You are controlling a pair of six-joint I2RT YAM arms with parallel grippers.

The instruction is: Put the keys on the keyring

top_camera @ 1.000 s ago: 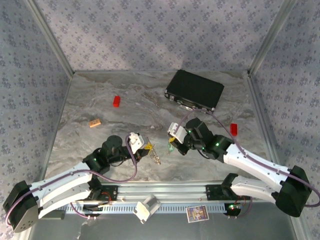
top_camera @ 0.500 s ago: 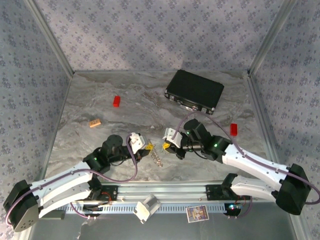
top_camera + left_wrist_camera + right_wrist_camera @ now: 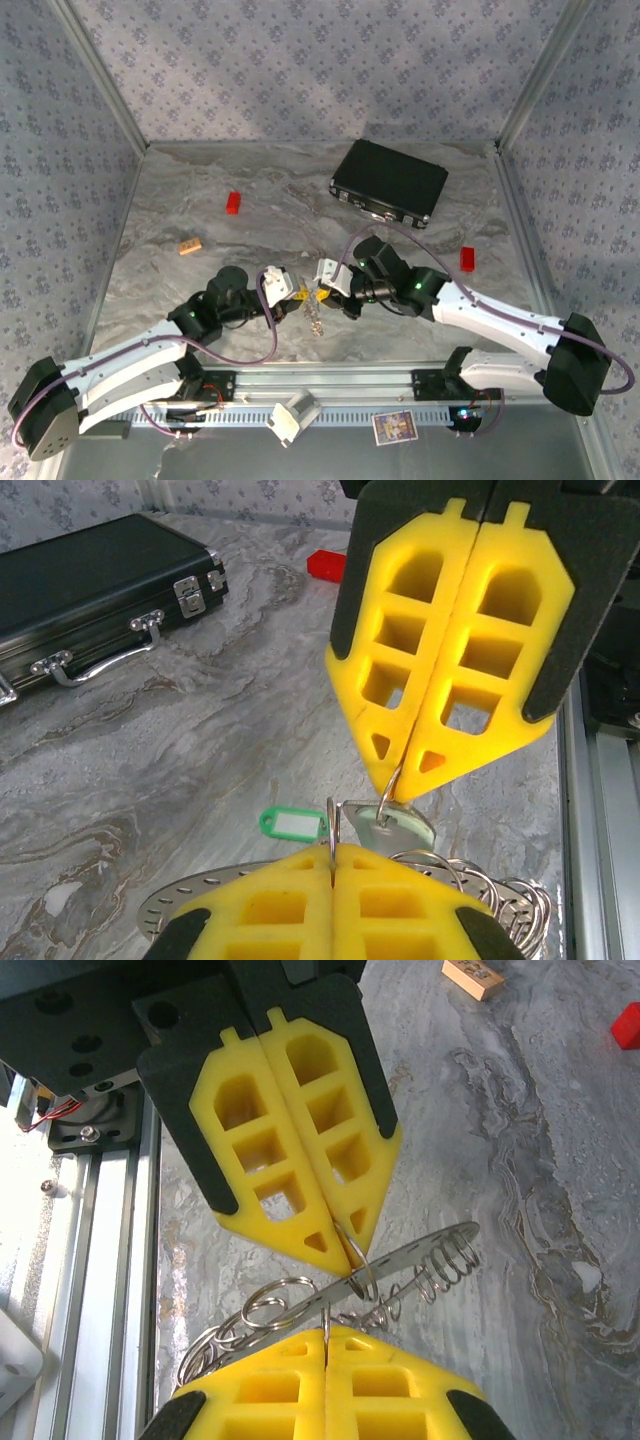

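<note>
Keyring (image 3: 430, 1250) is held up between the two arms, left gripper (image 3: 343, 1240) clamping its rim, and the right gripper (image 3: 407, 778), pinching a key (image 3: 402, 830) by its loop, is closing in from the right, tips now meeting, threading looking imminent

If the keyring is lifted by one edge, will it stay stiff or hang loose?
The keyring is a thin flat metal band holding its curve, so probably stiff. Its small split rings dangle loosely, so they would likely swing and tangle.
</note>
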